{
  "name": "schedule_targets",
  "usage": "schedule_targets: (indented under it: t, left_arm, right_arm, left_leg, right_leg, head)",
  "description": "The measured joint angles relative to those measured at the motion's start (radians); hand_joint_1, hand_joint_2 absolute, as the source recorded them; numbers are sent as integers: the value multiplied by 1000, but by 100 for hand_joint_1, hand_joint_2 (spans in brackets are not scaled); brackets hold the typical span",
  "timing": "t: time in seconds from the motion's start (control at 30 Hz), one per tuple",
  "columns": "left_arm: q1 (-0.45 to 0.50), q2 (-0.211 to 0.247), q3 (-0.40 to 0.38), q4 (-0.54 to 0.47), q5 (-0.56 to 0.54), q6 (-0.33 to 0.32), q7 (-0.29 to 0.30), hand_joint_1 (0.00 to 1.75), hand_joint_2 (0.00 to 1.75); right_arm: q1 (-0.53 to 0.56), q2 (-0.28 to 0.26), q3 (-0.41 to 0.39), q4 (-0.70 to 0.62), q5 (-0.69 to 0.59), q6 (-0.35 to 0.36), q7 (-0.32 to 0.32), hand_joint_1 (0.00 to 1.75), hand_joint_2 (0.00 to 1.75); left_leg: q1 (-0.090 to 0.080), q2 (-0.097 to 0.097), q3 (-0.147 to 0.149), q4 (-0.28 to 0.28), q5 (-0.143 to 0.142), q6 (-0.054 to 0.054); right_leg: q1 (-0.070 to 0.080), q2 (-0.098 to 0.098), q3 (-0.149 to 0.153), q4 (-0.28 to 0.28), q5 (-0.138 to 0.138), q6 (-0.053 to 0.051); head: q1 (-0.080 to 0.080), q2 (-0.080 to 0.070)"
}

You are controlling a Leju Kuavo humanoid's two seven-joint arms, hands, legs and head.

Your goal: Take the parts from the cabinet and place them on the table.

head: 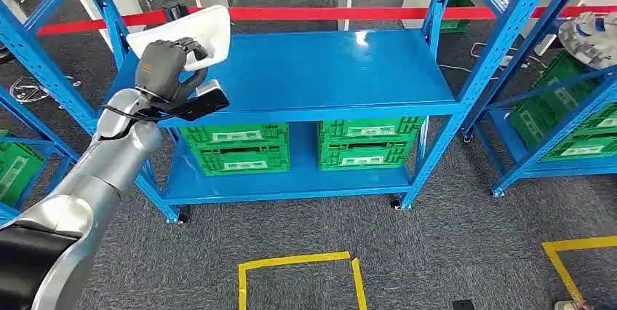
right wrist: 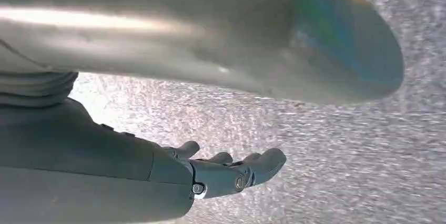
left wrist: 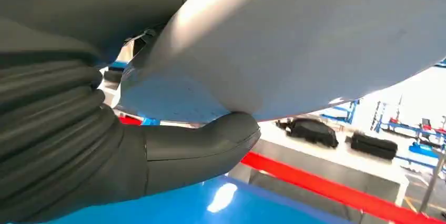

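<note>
The left hand [head: 169,62] grips a white part [head: 190,32] at upper left, over the blue desk [head: 327,70]; next, back away still holding it.

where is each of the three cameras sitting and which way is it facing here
Head view: high on the body, facing forward and down at the blue shelf top and the grey carpet; the silver left arm rises from below, its left hand holding a white part.
Left wrist view: close behind the left hand, looking past the thumb and the white part toward the red barrier tape.
Right wrist view: at the hanging right arm's wrist, facing the carpet, with the empty right hand.
Shared: the head and left wrist views both show the left hand, white part and red tape.
</note>
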Motion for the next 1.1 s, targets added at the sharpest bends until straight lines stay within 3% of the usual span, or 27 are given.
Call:
schedule_targets:
  t: [0.03,0.07,0.1,0.13,0.17,0.2,0.3,0.33,0.37,0.4,0.47,0.5,0.53,0.57,0.6,0.63,0.67,0.7,0.8,0.83,0.87,0.9,0.93,1.0,1.03,1.07,1.1]
  left_arm:
    - [0,0,0,3,1,1,-3,175,175]
    - [0,0,0,5,1,2,-4,175,175]
    - [0,0,0,7,2,3,-4,175,175]
    - [0,0,0,7,3,4,-4,175,175]
    - [-1,-2,-1,7,5,5,-4,175,175]
    - [-3,-1,-1,7,7,6,-4,175,175]
    - [-9,-8,-2,10,9,7,-3,175,175]
    - [-10,-8,-3,11,8,7,1,175,175]
    - [-12,-8,-3,14,7,6,6,175,175]
    - [-16,-8,-5,16,3,5,8,175,175]
    - [-22,-10,-5,19,3,5,13,175,175]
    - [-22,-11,-5,21,3,5,16,175,175]
    - [-22,-12,-5,24,3,4,16,175,175]
    - [-22,-13,-5,26,5,3,15,175,175]
    - [-22,-14,-5,27,8,3,14,175,175]
    - [-24,-15,-5,27,10,1,13,175,175]
    - [-28,-16,-5,25,11,-2,8,175,175]
    - [-31,-18,-5,23,12,-3,5,175,175]
    - [-33,-18,-5,24,24,-15,-15,175,175]
    - [-33,-18,-5,25,29,-22,-20,175,175]
    - [-33,-22,-5,25,34,-25,-26,175,175]
    - [-34,-23,-6,24,38,-27,-30,175,175]
    - [-34,-22,-6,25,40,-28,-30,175,175]
    - [-29,-22,-6,28,40,-28,-30,175,175]
    - [-25,-22,-6,29,40,-31,-31,175,175]
    - [-22,-22,-6,31,39,-35,-32,175,175]
    - [-21,-21,-6,32,39,-37,-34,175,175]
  right_arm:
    - [-1,0,0,0,0,0,0,0,0]
    - [-1,0,0,0,-1,0,0,0,0]
    - [-2,0,0,0,-1,-1,0,0,0]
    - [-4,0,0,0,-2,-2,0,0,0]
    - [-8,-1,-1,0,-2,-3,0,0,0]
    - [-9,-2,-1,0,-6,-3,-1,0,0]
    - [-8,-2,-3,0,-11,-4,0,0,0]
    - [-8,0,-4,0,-15,-4,0,0,0]
    - [-11,1,-5,0,-18,-4,1,0,0]
    - [-11,1,-6,0,-19,-4,1,0,0]
    - [-9,1,-9,0,-21,-4,2,0,0]
    - [-9,1,-10,0,-21,-4,2,0,0]
    - [-9,1,-10,0,-22,-5,1,0,0]
    - [-9,1,-10,0,-22,-4,0,0,0]
    - [-9,1,-10,0,-22,-4,0,0,0]
    - [-9,1,-10,0,-22,-4,-1,0,0]
    - [-9,1,-10,0,-22,-4,-1,0,0]
    - [-8,2,-10,0,-22,-3,-3,0,0]
    - [-9,4,-10,0,-19,0,-3,0,0]
    - [-6,4,-10,0,-19,0,-2,0,0]
    - [-5,5,-11,0,-19,0,0,0,0]
    - [-4,6,-11,0,-19,0,1,0,0]
    - [-4,5,-11,0,-19,0,2,0,0]
    - [-4,4,-11,0,-19,0,3,0,0]
    - [-4,4,-11,0,-19,0,6,0,0]
    - [-3,4,-11,0,-19,0,8,0,0]
    - [-3,4,-11,0,-19,0,11,0,0]
  left_leg:
    - [-1,0,-19,3,12,-1]
    - [-1,0,-37,6,24,-3]
    - [-1,0,-54,11,35,-5]
    - [-1,-1,-69,17,44,-9]
    - [-1,0,-77,25,51,-14]
    - [-4,0,-85,32,56,-22]
    - [-1,-1,-83,18,85,-39]
    - [-2,-2,-90,17,94,-45]
    - [0,-3,-100,33,53,-52]
    - [3,-3,-117,84,-21,-59]
    - [9,-3,-144,231,-129,-71]
    - [9,-3,-151,297,-147,-74]
    - [10,-3,-143,329,-133,-76]
    - [11,-3,-118,320,-104,-76]
    - [11,-3,-73,272,-70,-73]
    - [11,-3,-13,199,-54,-68]
    - [10,-5,64,103,-74,-59]
    - [3,-5,127,10,-120,-52]
    - [-7,-5,108,-1,-112,-26]
    - [-4,-2,105,-12,-96,-14]
    - [-1,2,108,-16,-83,-8]
    - [0,1,96,-18,-70,1]
    - [0,1,83,-17,-59,2]
    - [-1,1,58,-11,-44,3]
    - [-1,1,46,-7,-38,2]
    - [-1,1,37,-3,-35,-1]
    - [0,1,28,4,-33,-4]
  right_leg:
    - [1,0,12,18,23,-1]
    - [2,0,42,-3,59,-3]
    - [2,0,89,-56,91,-6]
    - [3,0,157,-138,101,-9]
    - [4,0,223,-227,58,-14]
    - [12,2,259,-295,27,-24]
    - [15,2,239,-286,45,-41]
    - [6,-3,231,-297,64,-51]
    - [6,-5,223,-298,77,-57]
    - [6,-5,208,-299,93,-63]
    - [6,-5,175,-298,120,-63]
    - [6,-5,158,-297,133,-62]
    - [6,-5,141,-296,146,-61]
    - [5,-5,125,-296,157,-59]
    - [5,-5,110,-295,169,-56]
    - [6,-5,97,-295,180,-53]
    - [6,-5,92,-293,190,-50]
    - [9,-4,86,-293,198,-42]
    - [-1,-6,88,-309,224,-19]
    - [2,-5,86,-316,235,-10]
    - [-3,-4,77,-302,221,-8]
    - [-1,-3,54,-253,167,-5]
    - [-2,-2,24,-174,113,0]
    - [-2,-2,-27,-19,38,7]
    - [-2,-2,-30,14,28,9]
    - [-3,-3,-6,-6,39,9]
    - [-4,-3,43,-71,63,9]
  head:
    - [1,0]
    - [1,0]
    - [1,0]
    - [1,0]
    - [1,0]
    - [0,0]
    - [2,0]
    - [4,0]
    - [1,0]
    - [-3,0]
    - [-3,0]
    - [-3,0]
    - [-3,0]
    - [-3,0]
    - [-3,0]
    - [-3,0]
    - [-3,0]
    - [-3,0]
    - [-7,0]
    - [-9,0]
    - [-6,0]
    - [-2,0]
    - [-2,0]
    - [-1,0]
    - [0,0]
    - [0,0]
    - [0,0]
